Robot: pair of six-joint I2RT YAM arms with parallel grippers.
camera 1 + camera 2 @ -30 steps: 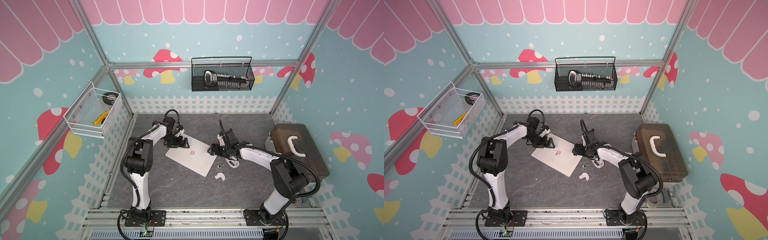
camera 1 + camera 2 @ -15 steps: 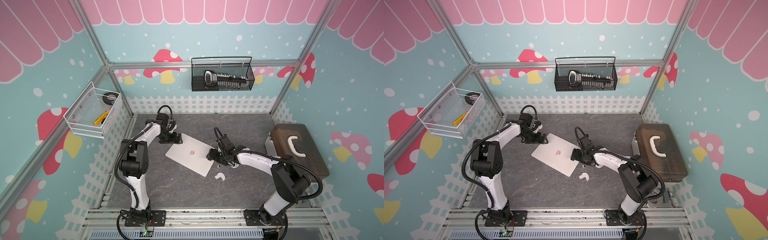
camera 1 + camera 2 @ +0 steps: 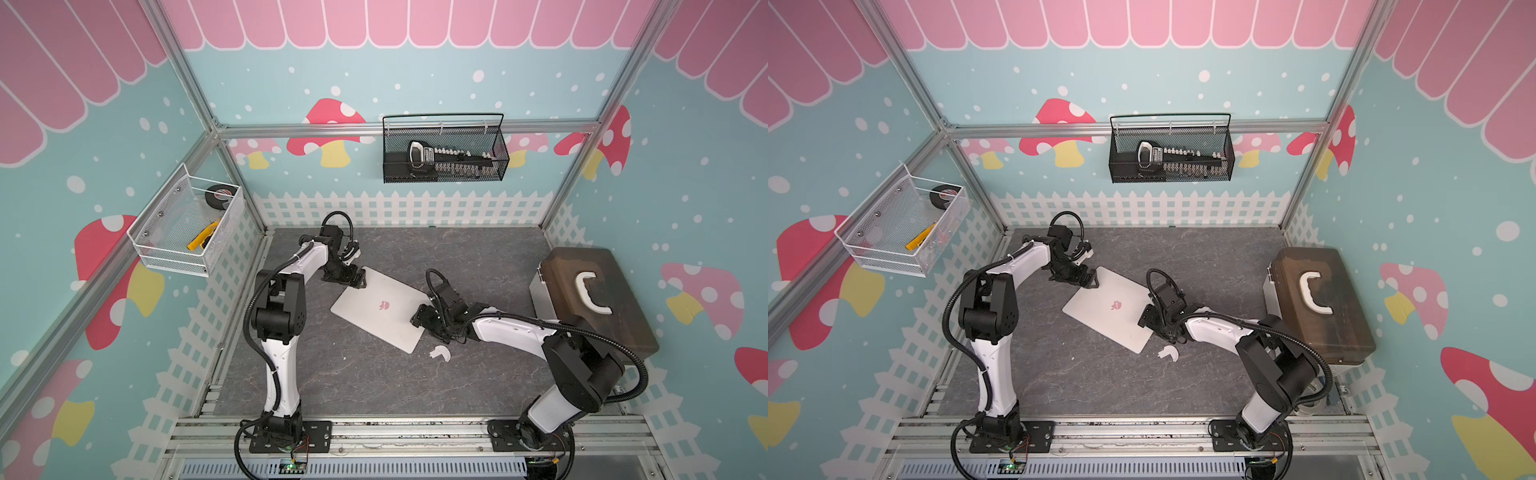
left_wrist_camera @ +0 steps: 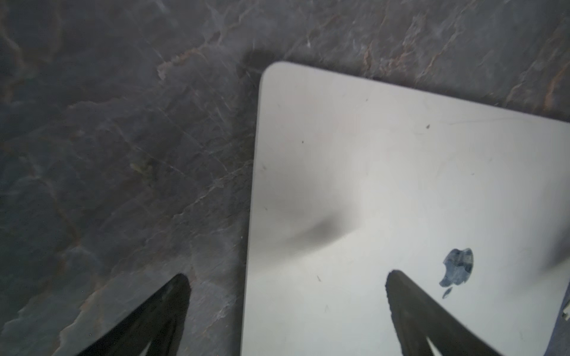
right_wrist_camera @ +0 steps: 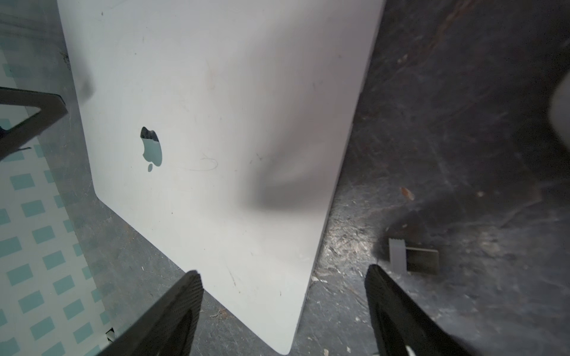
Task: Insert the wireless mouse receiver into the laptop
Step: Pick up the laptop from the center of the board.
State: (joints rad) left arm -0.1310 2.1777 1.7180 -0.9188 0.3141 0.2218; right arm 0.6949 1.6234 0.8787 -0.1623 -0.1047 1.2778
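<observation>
1 laptop [image 3: 382,309]: closed, logo up, flat on the dark surface [image 3: 332,374].
1 wireless mouse receiver [image 5: 411,255], apparently the small greyish stub: lying on the surface just beside the laptop's edge.
1 left tool [image 4: 287,276]: released, straddling a laptop edge.
1 right tool [image 5: 282,277]: released, empty, straddling the edge nearest the receiver.

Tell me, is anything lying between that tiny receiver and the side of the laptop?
Nothing visible does. In the right wrist view the receiver lies on the dark mat, apart from the side edge of the laptop, with only bare mat between them. The open right hand hangs close by.
</observation>
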